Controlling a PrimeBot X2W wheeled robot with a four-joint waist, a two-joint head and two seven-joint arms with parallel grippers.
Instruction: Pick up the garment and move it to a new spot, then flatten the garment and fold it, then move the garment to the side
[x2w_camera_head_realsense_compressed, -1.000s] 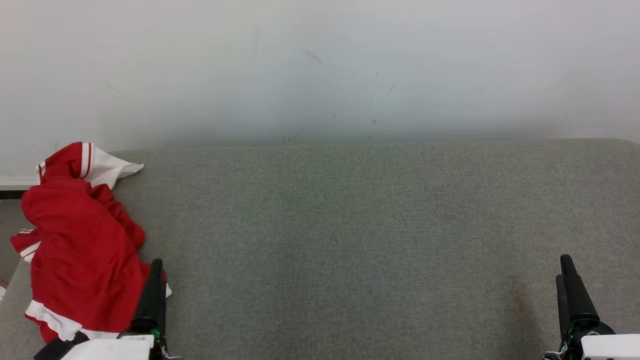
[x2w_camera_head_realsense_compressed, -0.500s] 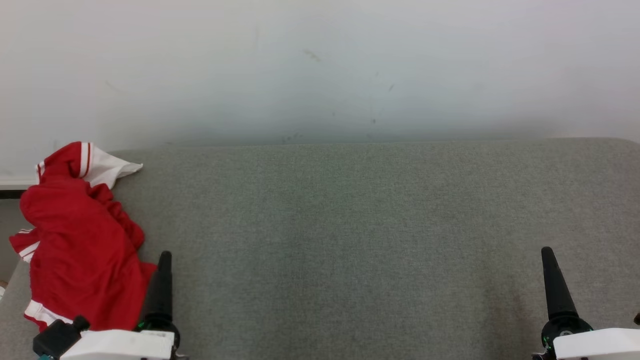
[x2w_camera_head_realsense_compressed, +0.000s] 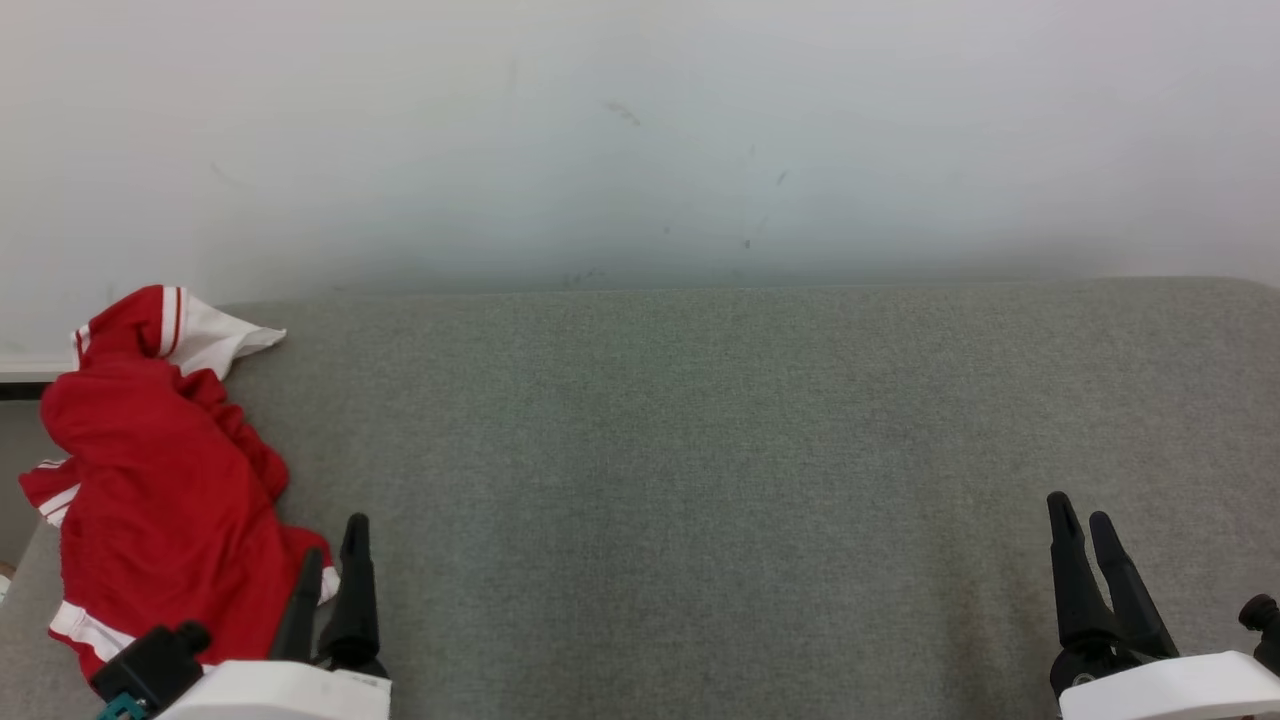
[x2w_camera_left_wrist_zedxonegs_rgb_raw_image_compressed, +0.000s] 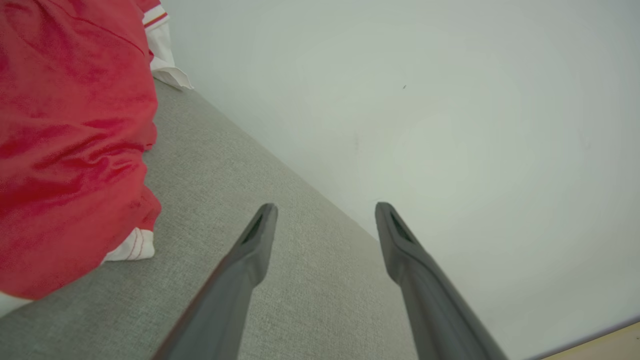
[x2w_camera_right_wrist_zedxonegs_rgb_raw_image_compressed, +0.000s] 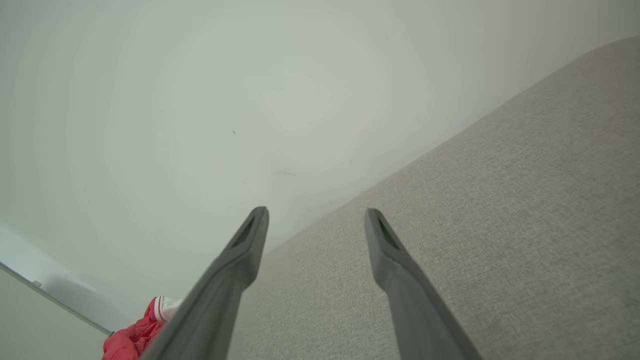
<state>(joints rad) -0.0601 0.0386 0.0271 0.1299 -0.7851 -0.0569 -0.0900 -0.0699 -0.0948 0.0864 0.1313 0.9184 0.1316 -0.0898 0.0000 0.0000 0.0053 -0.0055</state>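
One crumpled red garment (x2w_camera_head_realsense_compressed: 160, 500), trimmed with white bands and thin red stripes, lies heaped at the far left end of a grey, fabric-covered worktop (x2w_camera_head_realsense_compressed: 700, 480), its white-edged upper corner close to the pale wall (x2w_camera_head_realsense_compressed: 640, 140) behind. The cloth is bunched in deep folds, and a white hem shows at the near edge of the heap. The left tool (x2w_camera_head_realsense_compressed: 333, 545) stands just beside the garment's near right corner, its two dark fingers spread wide with nothing between them. In the left wrist view the red cloth sits to the left of those fingers, apart from them. The right tool (x2w_camera_head_realsense_compressed: 1079, 510) is at the worktop's opposite end, well apart from the garment, fingers likewise parted and empty over bare grey fabric. A few small dark scuffs mark the wall.
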